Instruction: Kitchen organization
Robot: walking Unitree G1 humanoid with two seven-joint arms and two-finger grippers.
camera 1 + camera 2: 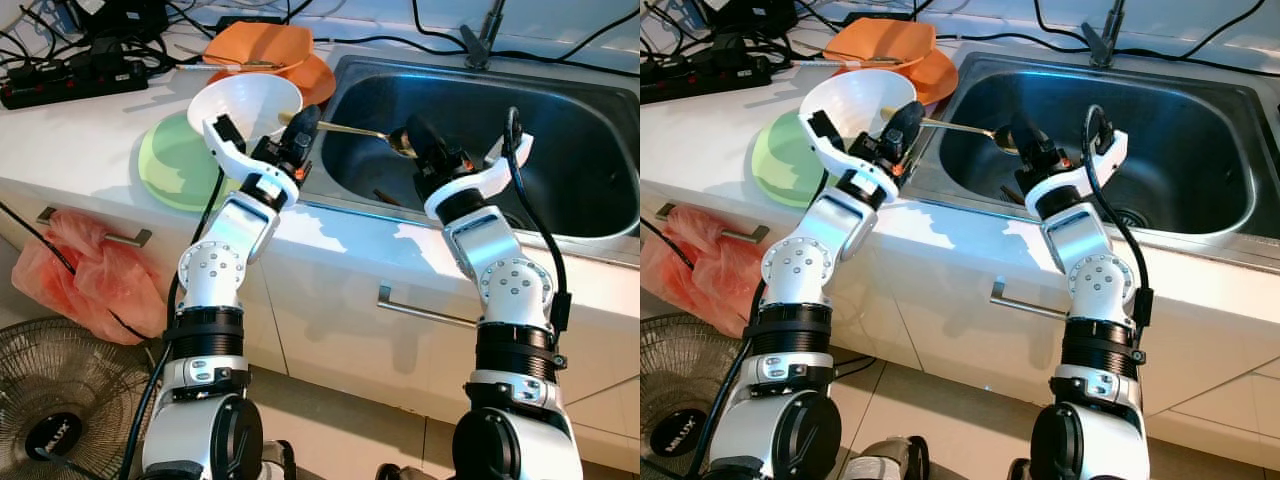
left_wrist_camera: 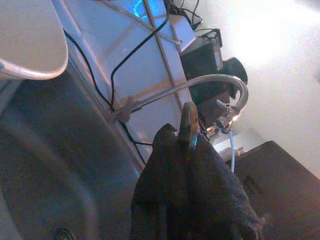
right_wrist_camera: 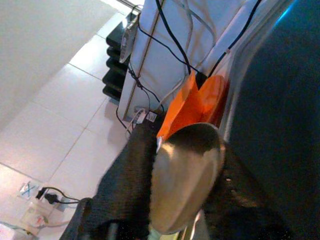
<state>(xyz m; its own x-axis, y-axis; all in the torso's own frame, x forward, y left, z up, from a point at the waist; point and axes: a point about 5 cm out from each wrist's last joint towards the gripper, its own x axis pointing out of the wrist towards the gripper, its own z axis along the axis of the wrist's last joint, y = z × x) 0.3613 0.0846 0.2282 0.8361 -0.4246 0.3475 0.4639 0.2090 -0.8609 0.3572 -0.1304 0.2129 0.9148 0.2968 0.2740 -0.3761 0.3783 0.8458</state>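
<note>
1. Left eye view: Centre frame, a long metal spoon [image 1: 362, 131] spans the near left corner of the steel sink [image 1: 560, 160]. The left gripper [image 1: 303, 125] is clamped on its handle end and the right gripper [image 1: 415, 138] is pinched on its bowl end. Just left of them a white bowl [image 1: 243, 108] rests on a green plate [image 1: 172, 165], with orange dishes [image 1: 262, 50] behind on the worktop [image 1: 90, 130].

2. Right eye view: Same scene. The spoon hangs over the basin, clear of its floor. With both grippers on one thin piece, any mismatch in their motion could bend the spoon or wrench it free.

3. Left wrist view: Lower centre, the dark fingers [image 2: 165, 170] close around the handle tip, with the tap [image 2: 200, 85] arching behind. The grip looks to sit near the very end, so a slip could likely drop the spoon into the basin.

4. Right wrist view: Centre frame, the spoon's shiny bowl sits pinched between black fingers [image 3: 125, 190]. A smooth curved surface is a poor hold and may well slide out. The left gripper's white bracket also rides close to the white bowl, which a swing might knock.
</note>
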